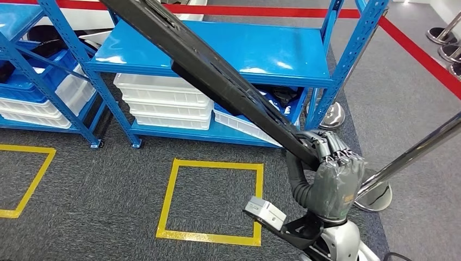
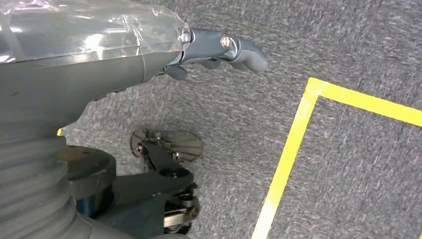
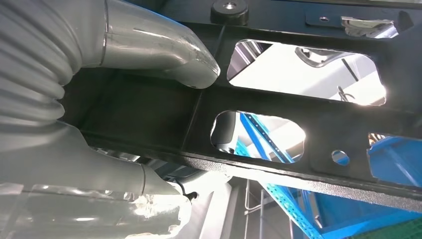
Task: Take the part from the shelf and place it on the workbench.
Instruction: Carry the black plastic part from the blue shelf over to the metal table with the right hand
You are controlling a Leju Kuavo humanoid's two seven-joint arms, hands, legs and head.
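Note:
A long black metal part (image 1: 217, 76) with cut-out holes runs slantwise from the lower right up past the shelf's top left. My right hand (image 1: 331, 174) grips its lower end, in front of the blue shelf (image 1: 261, 49). In the right wrist view the part (image 3: 298, 99) crosses close in front of the camera, with the right hand's thumb (image 3: 164, 55) pressed against it. My left hand (image 2: 219, 50) hangs over the grey carpet with its fingers stretched out and nothing in it.
White bins (image 1: 163, 100) sit on the shelf's lower level. A yellow taped square (image 1: 173, 190) marks the carpet before the shelf. A chrome stanchion pole (image 1: 413, 155) and its base (image 1: 375, 198) stand close to my right hand. A red barrier belt (image 1: 413, 49) runs at the right.

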